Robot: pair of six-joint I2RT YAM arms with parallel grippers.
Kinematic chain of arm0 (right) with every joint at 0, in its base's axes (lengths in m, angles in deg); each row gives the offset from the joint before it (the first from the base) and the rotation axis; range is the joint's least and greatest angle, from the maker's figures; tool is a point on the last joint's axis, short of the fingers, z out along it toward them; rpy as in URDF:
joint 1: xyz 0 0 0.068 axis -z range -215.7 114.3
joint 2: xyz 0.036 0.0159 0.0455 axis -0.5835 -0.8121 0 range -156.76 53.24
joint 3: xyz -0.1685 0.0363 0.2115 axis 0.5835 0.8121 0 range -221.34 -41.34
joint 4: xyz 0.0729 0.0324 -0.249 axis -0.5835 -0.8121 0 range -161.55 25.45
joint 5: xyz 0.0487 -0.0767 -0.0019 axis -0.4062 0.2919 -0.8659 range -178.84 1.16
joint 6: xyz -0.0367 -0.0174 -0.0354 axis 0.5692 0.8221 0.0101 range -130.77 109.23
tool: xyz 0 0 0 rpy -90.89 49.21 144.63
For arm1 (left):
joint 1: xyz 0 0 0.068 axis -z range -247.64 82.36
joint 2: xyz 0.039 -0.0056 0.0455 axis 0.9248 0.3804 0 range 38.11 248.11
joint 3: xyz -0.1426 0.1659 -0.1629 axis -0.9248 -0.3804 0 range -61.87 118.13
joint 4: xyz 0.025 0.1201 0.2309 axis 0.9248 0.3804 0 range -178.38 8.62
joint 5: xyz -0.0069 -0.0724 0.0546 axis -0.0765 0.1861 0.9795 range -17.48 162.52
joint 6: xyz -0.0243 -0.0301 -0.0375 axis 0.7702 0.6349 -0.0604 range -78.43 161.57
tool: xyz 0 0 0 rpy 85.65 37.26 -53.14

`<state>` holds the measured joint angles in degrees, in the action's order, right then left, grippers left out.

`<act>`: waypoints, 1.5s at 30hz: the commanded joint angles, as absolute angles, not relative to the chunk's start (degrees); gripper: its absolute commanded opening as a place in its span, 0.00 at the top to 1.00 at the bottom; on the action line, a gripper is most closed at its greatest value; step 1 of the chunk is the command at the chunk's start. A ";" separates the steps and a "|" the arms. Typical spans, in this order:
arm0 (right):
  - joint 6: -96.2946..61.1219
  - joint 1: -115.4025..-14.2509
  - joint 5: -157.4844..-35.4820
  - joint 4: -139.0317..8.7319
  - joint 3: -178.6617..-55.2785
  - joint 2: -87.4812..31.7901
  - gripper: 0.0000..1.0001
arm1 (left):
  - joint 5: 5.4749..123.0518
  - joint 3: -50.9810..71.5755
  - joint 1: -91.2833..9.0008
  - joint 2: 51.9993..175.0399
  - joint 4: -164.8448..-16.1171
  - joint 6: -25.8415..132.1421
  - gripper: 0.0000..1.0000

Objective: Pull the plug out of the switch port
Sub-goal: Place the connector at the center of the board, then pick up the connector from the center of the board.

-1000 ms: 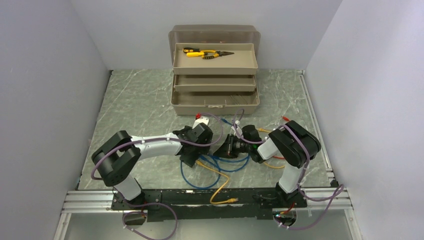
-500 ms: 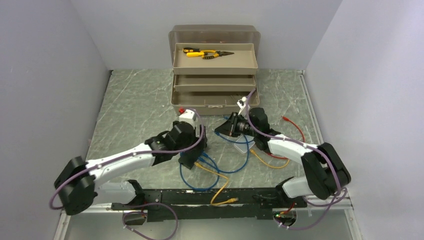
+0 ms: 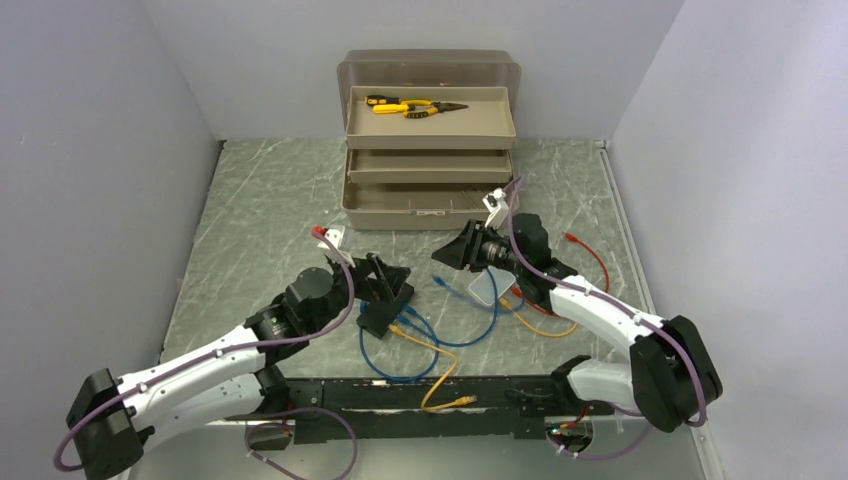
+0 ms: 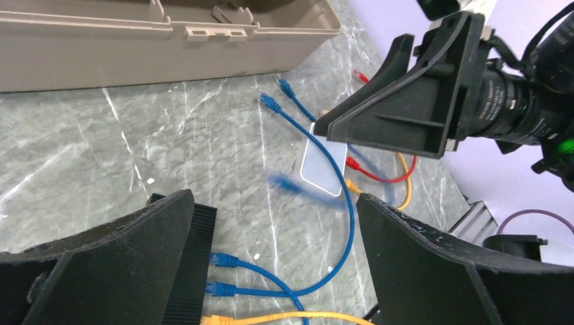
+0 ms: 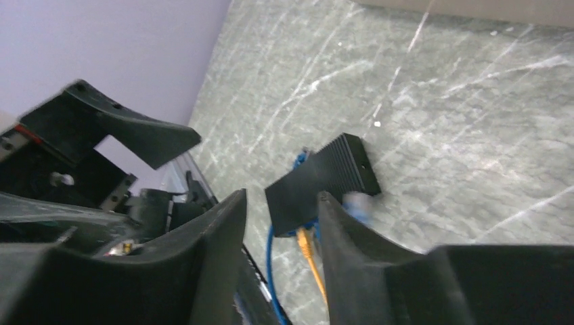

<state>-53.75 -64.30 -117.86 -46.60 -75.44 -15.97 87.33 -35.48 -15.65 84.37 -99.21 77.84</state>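
The switch point(image 3: 377, 320) is a flat black box lying on the grey table. Two blue plugs point(image 4: 220, 261) and a yellow plug point(image 4: 215, 319) sit in its ports. A loose blue plug point(image 4: 288, 184) shows as a blur over the table, apart from the switch, and it also blurs beside my right finger point(image 5: 355, 203). My left gripper point(image 3: 385, 278) hangs wide open just behind the switch point(image 4: 186, 271), holding nothing. My right gripper point(image 3: 448, 250) is raised to the right of the switch point(image 5: 325, 179). Its jaws stand apart with nothing between them.
A tan toolbox point(image 3: 430, 195) stands open at the back with yellow-handled pliers point(image 3: 415, 105) in its top tray. A small white box point(image 3: 483, 290) lies among red point(image 3: 590, 255), orange and blue cables right of the switch. A metal rail point(image 3: 420, 395) runs along the near edge.
My right gripper swung back and to the right, away from the switch, then opened; the blue plug is out of the port and loose. My left arm rose and opened wider.
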 commanded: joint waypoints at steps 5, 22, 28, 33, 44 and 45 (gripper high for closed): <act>-44.40 -64.62 -109.85 -62.08 -80.16 -14.34 0.40 | 85.63 -37.81 -15.78 81.68 -101.98 80.13 0.01; -33.01 -83.84 -83.22 -91.16 -81.10 -17.95 0.38 | 85.81 -44.25 -15.78 77.81 -98.14 82.25 0.01; -33.92 -87.85 -80.68 -93.31 -82.98 -22.55 0.38 | 83.35 -44.48 -15.72 77.75 -98.75 82.45 0.01; -34.71 -88.87 -80.00 -90.96 -82.70 -25.49 0.44 | 83.80 -45.04 -15.74 76.02 -98.19 83.18 0.01; -36.52 -88.97 -75.89 -89.35 -83.39 -24.79 1.00 | 87.32 -44.37 -15.78 68.62 -93.18 82.50 0.02; -36.40 -88.96 -74.90 -90.06 -84.30 -22.25 1.00 | 87.54 -44.14 -15.76 67.96 -92.83 82.11 0.02</act>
<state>-35.61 -88.89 -80.00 -89.39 -81.91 -28.35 85.67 -45.42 -15.65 70.12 -94.16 82.85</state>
